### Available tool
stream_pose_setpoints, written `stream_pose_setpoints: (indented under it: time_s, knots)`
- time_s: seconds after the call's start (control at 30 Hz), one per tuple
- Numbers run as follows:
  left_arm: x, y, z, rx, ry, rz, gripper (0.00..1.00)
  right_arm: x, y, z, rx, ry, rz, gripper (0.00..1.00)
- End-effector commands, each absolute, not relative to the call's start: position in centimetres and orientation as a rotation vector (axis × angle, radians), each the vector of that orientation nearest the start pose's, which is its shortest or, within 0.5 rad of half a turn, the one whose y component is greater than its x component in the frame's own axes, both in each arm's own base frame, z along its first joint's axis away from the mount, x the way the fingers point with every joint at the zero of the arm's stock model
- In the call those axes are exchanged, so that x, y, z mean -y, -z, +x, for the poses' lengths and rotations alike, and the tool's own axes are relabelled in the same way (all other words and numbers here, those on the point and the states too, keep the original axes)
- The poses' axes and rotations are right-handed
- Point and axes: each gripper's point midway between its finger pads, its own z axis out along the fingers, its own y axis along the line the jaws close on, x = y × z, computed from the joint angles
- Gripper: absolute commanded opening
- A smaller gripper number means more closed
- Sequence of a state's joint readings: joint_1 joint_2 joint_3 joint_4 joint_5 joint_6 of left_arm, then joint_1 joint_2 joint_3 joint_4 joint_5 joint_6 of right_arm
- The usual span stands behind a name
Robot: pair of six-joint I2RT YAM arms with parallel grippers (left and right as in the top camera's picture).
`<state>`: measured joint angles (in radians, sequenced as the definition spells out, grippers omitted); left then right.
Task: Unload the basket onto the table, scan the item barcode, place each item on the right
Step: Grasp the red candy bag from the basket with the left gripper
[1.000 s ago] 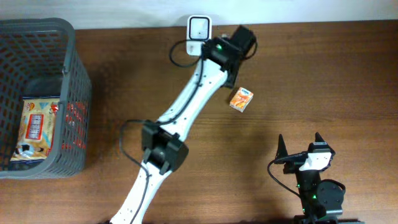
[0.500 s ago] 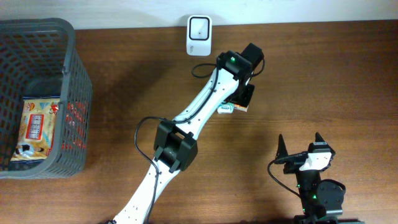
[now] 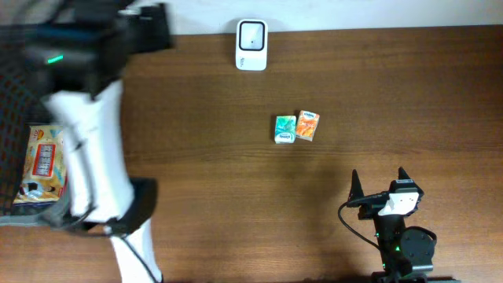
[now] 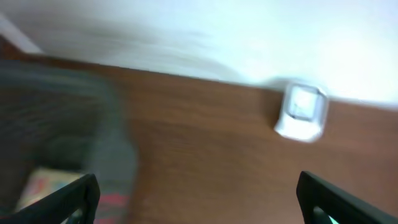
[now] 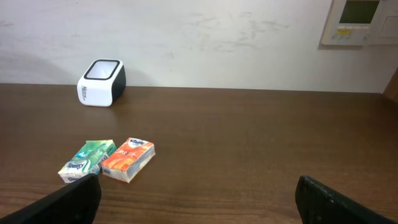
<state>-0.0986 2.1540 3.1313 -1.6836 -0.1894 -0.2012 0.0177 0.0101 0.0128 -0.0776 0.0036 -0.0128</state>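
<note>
The white scanner (image 3: 251, 34) stands at the twelve o'clock edge of the worktop (image 3: 196, 157), against the wall, with its window facing up. A little past the centre, toward two o'clock, two small boxes lie flat and pressed close together. The green box (image 3: 285, 129) is at nine o'clock of the orange box (image 3: 307, 126). No hand touches either one, and both lie well apart from the scanner.

The left arm (image 3: 86, 134) runs up the nine o'clock side of the worktop. It is badly blurred, and its far end is up around ten or eleven o'clock, over the grey basket (image 3: 23, 214). From the left wrist, the left hand (image 4: 198, 186) is released: its dark fingertips (image 4: 84, 190) sit out at the bottom corners of the view with nothing between them. Ahead of it are the basket's blurred wall at nine o'clock and the scanner at two o'clock.

A printed snack packet (image 3: 45, 161) lies flat inside the basket.

The right hand (image 3: 379, 179) sits down at five o'clock, well clear of the boxes. It is also released and empty, with its fingers spread and pointing toward twelve. Its own camera looks across the wood at the two boxes and at the scanner behind them. A pale wall panel (image 5: 354, 22) hangs up at one o'clock.
</note>
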Motion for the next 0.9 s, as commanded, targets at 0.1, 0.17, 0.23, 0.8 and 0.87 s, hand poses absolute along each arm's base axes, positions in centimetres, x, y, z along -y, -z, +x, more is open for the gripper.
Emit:
stream_pose_setpoints:
  time_s: [0.1,0.17,0.23,0.8,0.87]
  knots:
    - [-17.5,-43.0,38.0,-2.142,-0.309,-0.707,1.0,-0.3,-15.5,24.6,-1.651,0.009,-0.023,0.99]
    - [-21.0,-39.8,37.2,-2.232,-0.351,-0.823,0.99,-0.3,-15.5,24.6,-1.651,0.009,-0.023,0.99]
    - [-23.1,-35.2,36.9,-2.367,-0.366,-0.914,1.0,-0.3,-15.5,24.6,-1.651,0.009,-0.023,0.99]
    - [-19.9,-5.1,34.7,-2.946,0.27,-0.836,0.88,-0.3,-15.5,24.6,-1.651,0.009,-0.023,0.99]
    - [-19.6,-3.8,34.4,-2.953,0.273,-0.827,0.84,-0.3,-15.5,24.6,-1.651,0.009,-0.023,0.99]
